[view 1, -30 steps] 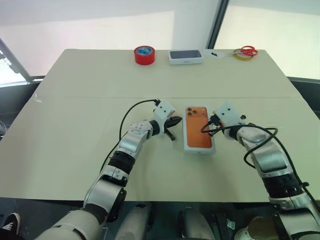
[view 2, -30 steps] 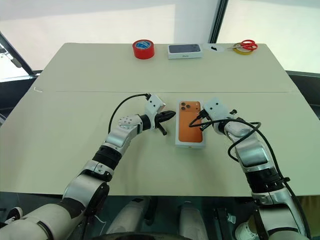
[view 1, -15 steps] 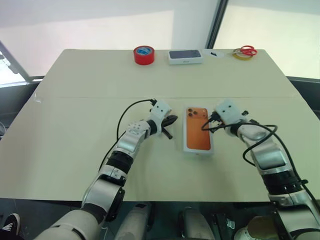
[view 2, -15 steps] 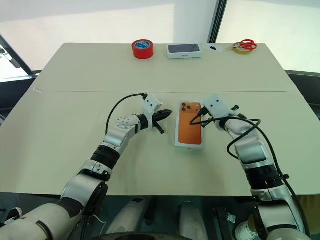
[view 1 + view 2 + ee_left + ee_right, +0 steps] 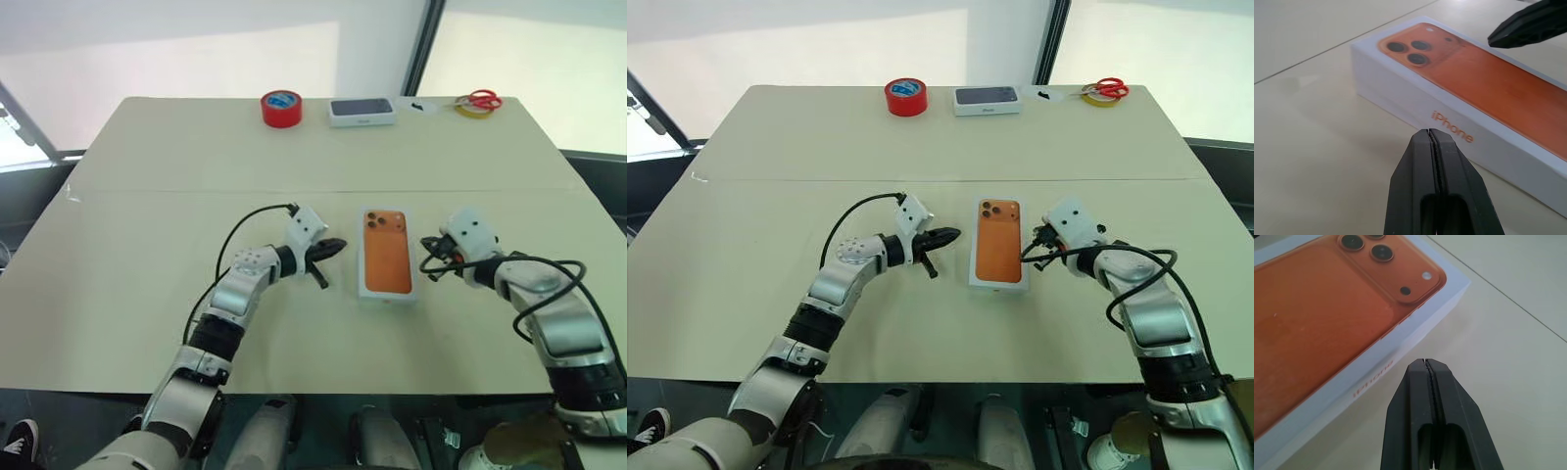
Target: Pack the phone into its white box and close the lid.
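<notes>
The white box (image 5: 388,257) lies closed in the middle of the table, its lid (image 5: 1498,78) seated on it; the lid's top bears an orange phone picture with three lenses. The phone itself is hidden. My left gripper (image 5: 331,246) is shut and empty, a short way off the box's left side, pointing at it. My right gripper (image 5: 429,262) is also shut and empty, just off the box's right side. In the left wrist view my left gripper (image 5: 1429,133) faces the box's lettered side wall, and the right gripper's fingertip (image 5: 1528,24) shows beyond the box.
At the table's far edge stand a red tape roll (image 5: 281,107), a dark-topped white box (image 5: 362,110) and red-handled scissors (image 5: 480,99) beside a yellow tape ring. A seam (image 5: 196,190) runs across the tabletop behind the box.
Both grippers have drawn back from the box, the left one to the left and the right one to the right. The box has stayed in place.
</notes>
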`<state>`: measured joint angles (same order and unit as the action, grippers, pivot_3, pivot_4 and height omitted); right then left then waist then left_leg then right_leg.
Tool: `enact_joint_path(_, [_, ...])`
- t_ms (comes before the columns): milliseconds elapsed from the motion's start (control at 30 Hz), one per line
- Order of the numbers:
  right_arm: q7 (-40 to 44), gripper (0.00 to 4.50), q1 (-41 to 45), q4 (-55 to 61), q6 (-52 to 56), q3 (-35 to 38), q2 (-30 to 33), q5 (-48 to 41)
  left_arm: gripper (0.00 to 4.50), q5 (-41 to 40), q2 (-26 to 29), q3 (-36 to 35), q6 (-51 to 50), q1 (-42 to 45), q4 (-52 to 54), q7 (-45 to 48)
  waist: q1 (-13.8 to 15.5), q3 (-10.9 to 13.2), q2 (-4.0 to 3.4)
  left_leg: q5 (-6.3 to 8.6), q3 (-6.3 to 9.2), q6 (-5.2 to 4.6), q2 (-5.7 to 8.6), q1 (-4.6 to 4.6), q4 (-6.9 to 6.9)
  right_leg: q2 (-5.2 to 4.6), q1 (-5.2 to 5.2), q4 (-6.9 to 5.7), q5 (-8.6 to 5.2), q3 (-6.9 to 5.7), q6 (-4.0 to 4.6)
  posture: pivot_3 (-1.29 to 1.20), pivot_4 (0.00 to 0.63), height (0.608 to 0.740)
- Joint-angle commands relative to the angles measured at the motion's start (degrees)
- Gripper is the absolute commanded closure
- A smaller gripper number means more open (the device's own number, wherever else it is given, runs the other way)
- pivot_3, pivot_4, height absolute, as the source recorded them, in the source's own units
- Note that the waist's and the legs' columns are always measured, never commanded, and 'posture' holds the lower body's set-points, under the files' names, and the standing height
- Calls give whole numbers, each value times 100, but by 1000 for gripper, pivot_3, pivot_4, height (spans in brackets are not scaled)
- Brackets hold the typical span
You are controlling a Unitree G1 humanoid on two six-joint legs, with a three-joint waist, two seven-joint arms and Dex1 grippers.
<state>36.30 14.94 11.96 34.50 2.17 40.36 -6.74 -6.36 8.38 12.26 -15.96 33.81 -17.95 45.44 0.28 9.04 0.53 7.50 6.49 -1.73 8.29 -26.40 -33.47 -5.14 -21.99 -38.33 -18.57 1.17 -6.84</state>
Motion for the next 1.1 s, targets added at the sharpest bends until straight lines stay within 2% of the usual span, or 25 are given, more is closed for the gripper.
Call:
enact_joint_path(33, [138,4489,-200,446,106,223,155,-168,4500,-44,5,167,-101,-106,339,137,8,0,0,0,0,0,0,0,0,0,0,1,0,0,0,0,150,736])
enact_joint_path(267, [242,4489,-303,785,420,160,69,-450,4500,-51,-73,196,-181,-190,410,46,25,0,0,1,0,-2,0,0,-4,-1,2,2,0,0,0,0,150,736])
enact_joint_path(733, [65,4489,65,468,305,-234,-37,-263,4500,-17,-390,129,87,185,-179,-242,29,0,0,2,1,-3,-1,-1,-6,-1,2,3,0,-2,0,0,150,736])
enact_joint_path(1100, [-23,4489,274,153,143,-485,-114,0,4500,72,-350,144,150,255,-299,-327,25,0,0,2,1,-3,-1,-1,-7,-1,2,2,0,-2,0,0,150,736])
